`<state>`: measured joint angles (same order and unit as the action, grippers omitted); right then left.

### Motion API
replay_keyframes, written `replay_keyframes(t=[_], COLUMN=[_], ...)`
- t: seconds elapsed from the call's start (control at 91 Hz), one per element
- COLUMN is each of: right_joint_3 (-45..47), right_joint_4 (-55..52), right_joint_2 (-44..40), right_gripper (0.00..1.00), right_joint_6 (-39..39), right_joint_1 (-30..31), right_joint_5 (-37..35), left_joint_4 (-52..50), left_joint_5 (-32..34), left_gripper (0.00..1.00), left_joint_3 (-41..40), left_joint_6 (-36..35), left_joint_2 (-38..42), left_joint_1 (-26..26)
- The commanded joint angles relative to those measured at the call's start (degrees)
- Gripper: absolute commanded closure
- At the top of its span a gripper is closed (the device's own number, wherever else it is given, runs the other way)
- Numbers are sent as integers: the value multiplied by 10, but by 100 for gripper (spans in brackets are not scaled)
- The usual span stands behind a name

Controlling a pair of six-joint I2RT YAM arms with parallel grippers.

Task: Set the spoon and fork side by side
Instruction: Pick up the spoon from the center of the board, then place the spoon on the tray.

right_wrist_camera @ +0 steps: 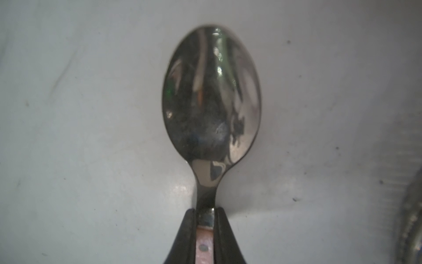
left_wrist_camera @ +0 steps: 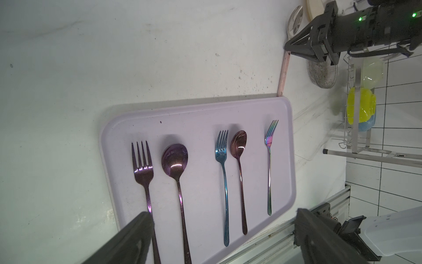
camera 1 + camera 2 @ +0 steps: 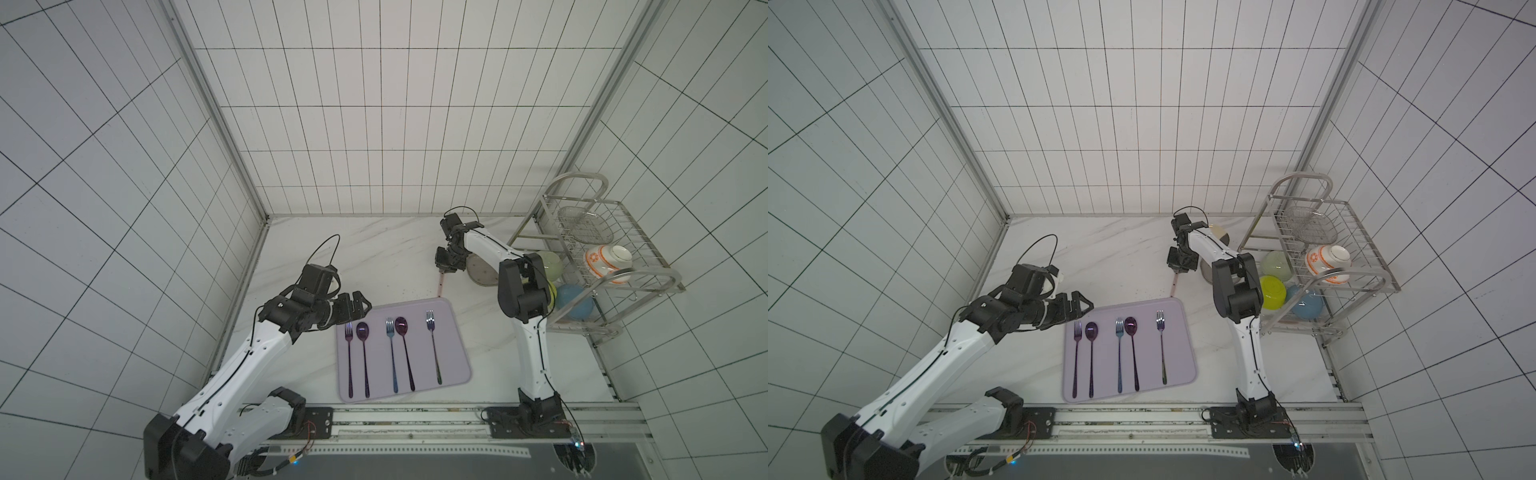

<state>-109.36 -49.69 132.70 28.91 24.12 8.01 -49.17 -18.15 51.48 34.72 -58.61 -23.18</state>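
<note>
Gripping now: the right pincer [image 1: 205, 214] is closed on the neck of a spoon [image 1: 211, 100], a finger [image 1: 188, 230] on each side of the handle, seen in the right wrist view.
Spoon: bowl up, silver and mirror-like, with a pinkish handle [image 3: 440, 286] that runs from the pincer toward the tray's far right corner; whether it rests on the surface [image 3: 374, 257] or is lifted cannot be told.
Right pincer place: beyond the tray, near the back of the surface, just beside a metal dish [image 3: 480, 270] in a top view.
Left pincer: [image 3: 360, 305] jaws spread wide, nothing between them, above the tray's far left corner in both top views.
Tray: [image 3: 451, 345] pale lilac, flat on the surface between the two arms.
Tray contents: from left to right, a purple fork [image 3: 349, 353] beside a purple spoon [image 3: 364, 353], a blue fork [image 3: 391, 353] beside a second purple spoon [image 3: 404, 349], then a rainbow fork [image 3: 433, 349] alone, with bare tray on its right.
Lie of cutlery: all five roughly parallel, heads toward the back wall, none touching.
Rack: [image 3: 640, 245] wire, at the right of the surface, holding bowls, among them a white and orange one [image 3: 609, 259].
</note>
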Motion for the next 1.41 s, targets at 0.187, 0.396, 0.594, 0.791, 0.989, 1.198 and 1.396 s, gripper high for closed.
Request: replay_keyframes(t=[0.187,0.396,0.594,0.791,0.989,1.198,1.396], right_joint_3=[-71,-102,49,291,471,519,535], right_joint_4=[-49,-92,-100,-69,24,74,100], right_joint_2=[31,-19,-163,-332,-434,-412,-398], right_gripper=[95,97,97,97,96,97,97], right_joint_6=[-69,-141,-172,-101,45,104,119], right_joint_1=[-19,-29,-7,79,179,221,227], right_joint_5=[-69,-115,-115,-99,-67,-74,-77], left_joint_4=[-15,-25,-38,-43,-57,-50,-48], left_joint_5=[18,36,106,171,187,180,175], left_gripper=[2,2,2,2,2,2,1], left_joint_3=[-4,-4,-5,-18,-28,-32,-34], left_joint_6=[1,7,22,20,10,6,5], left_joint_2=[32,57,95,145,172,168,173], left_joint_1=[0,0,0,0,1,1,1])
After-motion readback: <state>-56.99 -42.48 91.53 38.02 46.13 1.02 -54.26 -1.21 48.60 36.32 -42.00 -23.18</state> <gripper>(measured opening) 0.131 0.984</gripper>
